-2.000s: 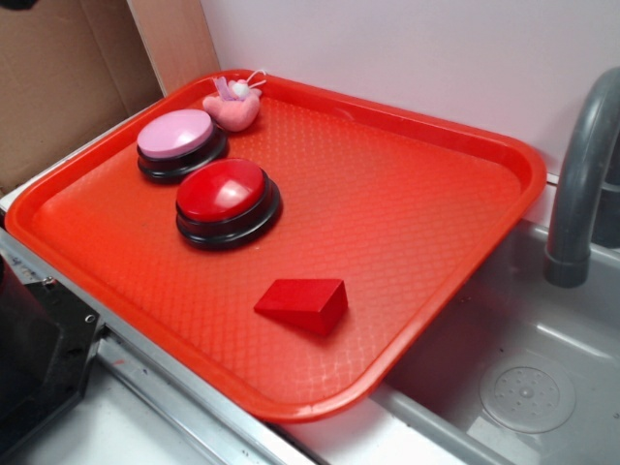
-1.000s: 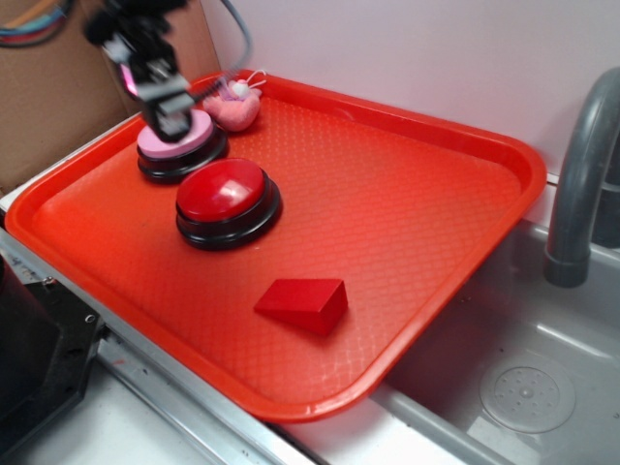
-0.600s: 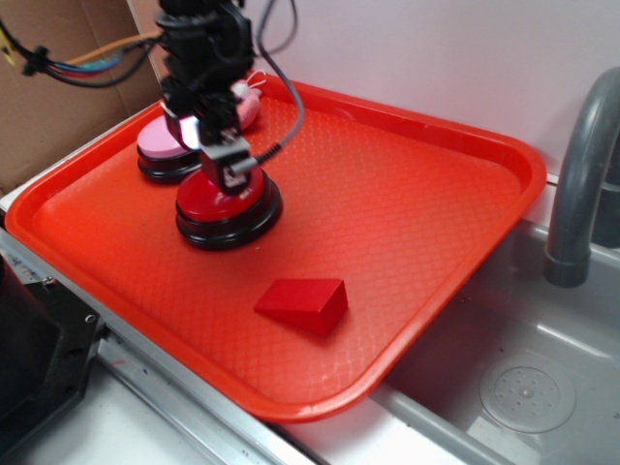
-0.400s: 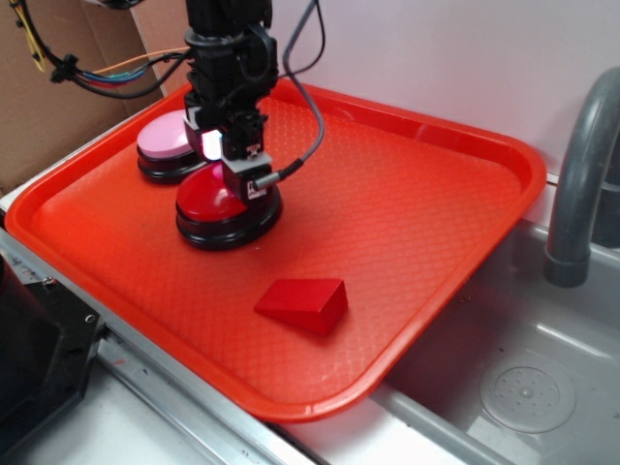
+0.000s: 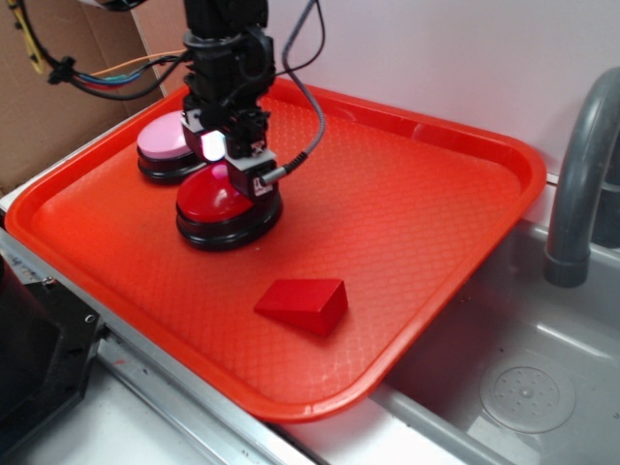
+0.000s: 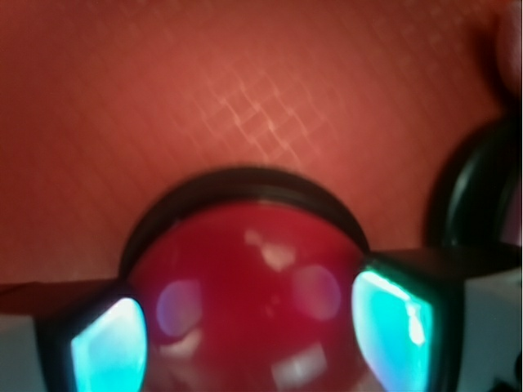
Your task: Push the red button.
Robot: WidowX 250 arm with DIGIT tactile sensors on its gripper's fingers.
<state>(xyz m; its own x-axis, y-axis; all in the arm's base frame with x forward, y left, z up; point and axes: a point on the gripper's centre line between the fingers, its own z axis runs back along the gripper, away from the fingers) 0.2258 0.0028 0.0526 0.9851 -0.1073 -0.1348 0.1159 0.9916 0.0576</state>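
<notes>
We have the gripper (image 5: 242,174) directly over the red button (image 5: 215,201), left of centre on the tray (image 5: 407,232), fingers (image 6: 391,327) spread apart either side so we press its dome.

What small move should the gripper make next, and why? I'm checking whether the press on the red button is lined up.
Probably a short, straight push down. In the exterior view the gripper sits over the red button, not the pink button behind it. The wrist view shows the red dome centred between the two fingers, so no sideways correction looks needed. Whether it already touches cannot be told.
</notes>
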